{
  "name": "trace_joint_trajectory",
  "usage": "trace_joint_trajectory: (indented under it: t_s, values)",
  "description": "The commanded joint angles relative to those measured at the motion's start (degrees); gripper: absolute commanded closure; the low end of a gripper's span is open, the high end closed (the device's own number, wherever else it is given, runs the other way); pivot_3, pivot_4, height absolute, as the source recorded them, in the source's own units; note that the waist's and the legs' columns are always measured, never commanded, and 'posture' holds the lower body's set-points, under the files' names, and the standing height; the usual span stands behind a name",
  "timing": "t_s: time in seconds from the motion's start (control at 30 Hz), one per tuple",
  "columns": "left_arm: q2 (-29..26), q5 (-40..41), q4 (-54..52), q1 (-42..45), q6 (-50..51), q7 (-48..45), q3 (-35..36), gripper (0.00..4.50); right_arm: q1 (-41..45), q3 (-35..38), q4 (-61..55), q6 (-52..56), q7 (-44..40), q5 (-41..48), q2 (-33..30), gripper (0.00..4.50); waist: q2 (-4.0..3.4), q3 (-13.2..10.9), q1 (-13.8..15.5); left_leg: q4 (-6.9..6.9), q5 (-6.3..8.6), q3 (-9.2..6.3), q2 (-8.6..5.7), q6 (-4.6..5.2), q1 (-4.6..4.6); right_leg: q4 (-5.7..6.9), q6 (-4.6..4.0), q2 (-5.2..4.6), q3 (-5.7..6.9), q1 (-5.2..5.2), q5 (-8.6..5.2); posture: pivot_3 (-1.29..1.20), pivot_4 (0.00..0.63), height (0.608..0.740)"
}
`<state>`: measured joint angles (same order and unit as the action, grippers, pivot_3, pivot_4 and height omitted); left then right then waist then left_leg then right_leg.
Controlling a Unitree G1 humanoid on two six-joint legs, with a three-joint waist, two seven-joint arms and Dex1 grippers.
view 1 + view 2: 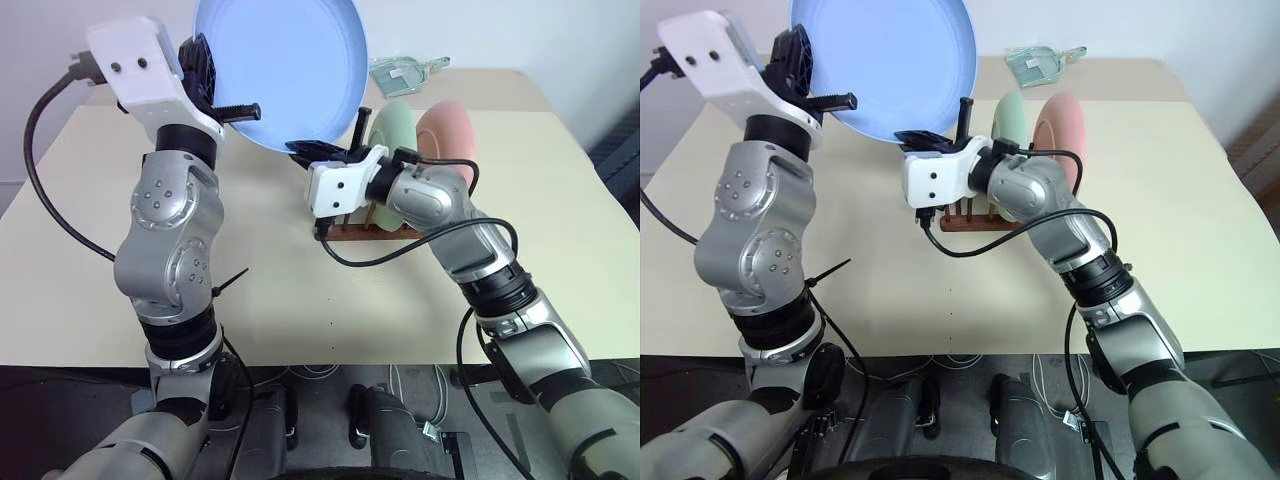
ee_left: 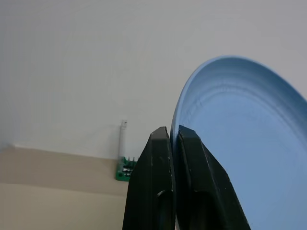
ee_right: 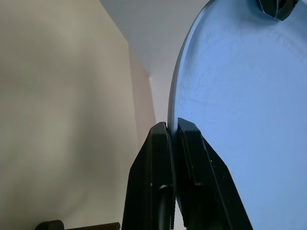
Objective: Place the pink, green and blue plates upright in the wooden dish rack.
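Round light-blue plastic plate (image 1: 285,65) pinched at rim by left gripper (image 2: 173,136) and right gripper (image 3: 171,128), likely mid-handover, well above dark wooden peg rack (image 1: 372,232) where green plate (image 1: 392,130) and pink plate (image 1: 448,128) already stood upright; 1 left.

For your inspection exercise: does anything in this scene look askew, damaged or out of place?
Nothing looks damaged or spilled. The green plate and pink plate stand upright in the wooden dish rack. The blue plate is off the rack, held in the air by the left gripper and right gripper together.
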<state>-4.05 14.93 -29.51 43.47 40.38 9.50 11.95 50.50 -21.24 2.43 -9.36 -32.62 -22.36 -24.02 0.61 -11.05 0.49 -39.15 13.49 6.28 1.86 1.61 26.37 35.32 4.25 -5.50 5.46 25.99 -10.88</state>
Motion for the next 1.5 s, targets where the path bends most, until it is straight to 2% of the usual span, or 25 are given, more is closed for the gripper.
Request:
trace_joint_trajectory:
  t_s: [0.03,0.17,0.23,0.43,0.53,0.6,0.7,0.8,0.9,0.97,1.17,1.37,1.5]
  values:
    - [1.27,3.39,-2.18,0.95,-2.58,0.47,3.78,3.07,0.01,1.65,-1.32,-0.77,1.42,-0.07,0.52,4.5,0.0,0.0,-0.01,0.0,0.0,0.0,0.0,0.0,0.0,0.0,0.0,0.0,0.0,0.0,0.0,0.0,0.15,0.74]
    - [2.15,7.45,-1.3,4.1,-8.01,3.35,11.24,0.98,-0.49,1.72,-1.82,-0.82,1.39,0.02,0.72,4.5,0.0,0.0,-0.14,0.0,-0.01,-0.02,-0.01,-0.02,-0.01,0.03,0.0,0.01,0.0,0.0,0.0,0.0,0.15,0.74]
    - [0.16,7.69,0.31,4.82,-9.33,4.54,14.64,0.04,-0.63,1.92,-2.12,-1.0,1.09,0.83,0.98,4.5,0.01,0.0,-0.23,-0.01,-0.02,-0.04,-0.01,-0.02,-0.01,0.04,-0.01,0.03,0.0,0.0,0.0,0.0,0.15,0.74]
    - [-10.64,4.84,6.39,0.3,-10.14,1.37,16.92,0.04,-0.83,5.36,-5.81,2.22,-1.41,11.22,4.85,4.5,0.01,0.01,-1.15,0.0,-0.03,-0.06,-0.01,-0.05,-0.14,0.12,-0.01,0.12,0.0,-0.13,0.0,0.0,0.15,0.74]
    - [-16.09,5.34,10.77,-6.06,-9.0,-4.95,16.62,0.04,-0.45,9.55,-10.59,8.26,-4.08,22.74,7.95,4.5,0.04,0.03,-1.23,0.0,-0.05,-0.09,0.04,-0.08,-0.15,0.12,-0.01,0.11,0.0,-0.15,0.0,0.0,0.15,0.74]
    - [-20.29,3.9,12.8,-11.13,-8.98,-10.36,13.42,0.04,-0.3,12.07,-13.55,13.48,-5.66,29.46,8.93,4.5,0.03,0.03,-1.26,0.0,-0.05,-0.08,0.07,-0.09,-0.2,0.14,-0.02,0.11,0.0,-0.18,0.0,0.0,0.15,0.74]
    - [-22.81,5.14,13.04,-17.84,-11.14,-18.51,9.91,0.04,-0.23,15.36,-17.51,22.39,-6.37,38.42,9.5,4.5,0.05,0.04,-1.09,0.01,-0.03,-0.09,0.1,-0.1,-0.22,0.12,-0.03,0.08,0.0,-0.2,0.0,0.0,0.15,0.74]
    - [-25.69,3.67,12.33,-25.76,-14.3,-27.37,4.22,0.04,-1.08,19.66,-22.65,37.07,-4.32,52.09,10.14,4.5,0.07,0.07,-1.22,0.01,-0.01,-0.1,0.1,-0.12,-0.21,0.11,-0.08,0.01,0.0,-0.17,0.0,0.0,0.15,0.74]
    - [-26.81,4.62,11.63,-30.9,-16.69,-33.84,0.99,0.04,-2.95,22.63,-26.43,46.92,-1.68,62.36,10.16,4.5,0.06,0.08,-1.33,0.1,0.21,-0.08,0.11,-0.06,-0.21,0.14,-0.31,-0.06,0.0,-0.04,-0.04,0.0,0.15,0.74]
    - [-26.63,5.49,11.06,-33.32,-18.05,-37.23,-0.79,0.04,-4.43,25.06,-27.41,52.82,3.28,68.76,11.61,4.5,0.06,0.08,-1.34,0.14,0.24,-0.07,0.15,-0.06,-0.17,0.17,-0.41,-0.06,-0.01,0.08,0.01,0.0,0.15,0.74]
    - [-26.54,4.94,9.87,-38.0,-20.99,-44.15,-6.1,0.04,-7.27,29.39,-27.7,60.96,15.06,81.97,15.22,4.5,-0.02,0.11,-1.33,0.16,0.21,-0.03,0.22,-0.11,-0.08,0.18,-0.54,-0.07,-0.03,0.24,0.08,0.0,0.15,0.74]
    - [-25.87,5.9,8.68,-39.56,-22.6,-46.48,-7.34,0.04,-6.06,32.5,-22.34,62.34,23.8,86.19,16.02,4.5,-0.03,0.12,-1.29,0.16,0.2,0.01,0.22,-0.09,-0.02,0.17,-0.54,0.0,-0.03,0.32,0.08,0.0,0.15,0.74]
    - [-25.02,6.23,8.02,-39.55,-22.6,-46.21,-7.56,0.04,-5.71,32.52,-20.25,61.9,25.0,86.36,15.48,4.5,-0.03,0.12,-1.29,0.16,0.11,0.03,0.22,0.08,0.0,0.15,-0.53,0.02,-0.03,0.32,0.08,0.0,0.15,0.74]
